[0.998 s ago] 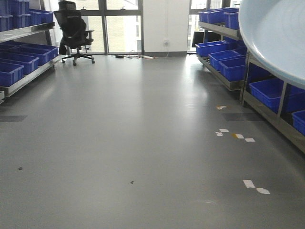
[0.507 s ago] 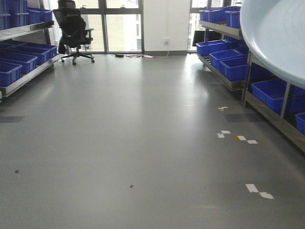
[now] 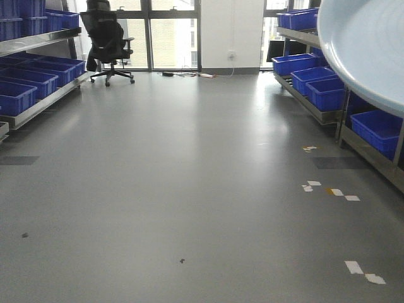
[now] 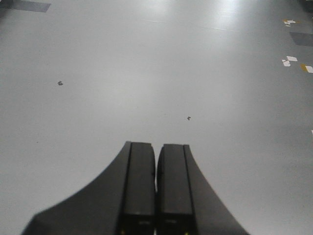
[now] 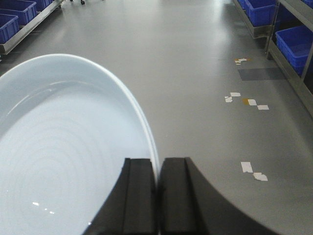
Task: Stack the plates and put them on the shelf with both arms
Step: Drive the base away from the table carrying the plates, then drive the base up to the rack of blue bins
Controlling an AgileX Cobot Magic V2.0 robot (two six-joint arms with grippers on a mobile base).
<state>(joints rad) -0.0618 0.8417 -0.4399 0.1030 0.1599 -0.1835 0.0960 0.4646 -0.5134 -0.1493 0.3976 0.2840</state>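
A pale blue-white plate (image 5: 63, 156) fills the left of the right wrist view. My right gripper (image 5: 158, 164) is shut on its rim, holding it in the air above the floor. I cannot tell whether it is one plate or two stacked. The same plate (image 3: 372, 44) fills the top right corner of the front view. My left gripper (image 4: 156, 149) is shut and empty, hanging over bare grey floor. A steel shelf rack (image 3: 369, 154) with blue crates runs along the right wall. Neither arm shows in the front view.
Steel racks with blue crates (image 3: 25, 82) line the left wall, and more blue crates (image 3: 328, 88) the right. A black office chair (image 3: 108, 41) stands by the far windows. White tape scraps (image 3: 331, 190) lie on the grey floor at right.
The front view has swung: the chair, racks and tape marks have shifted right and down in the frame. The plate stays in the top right corner.
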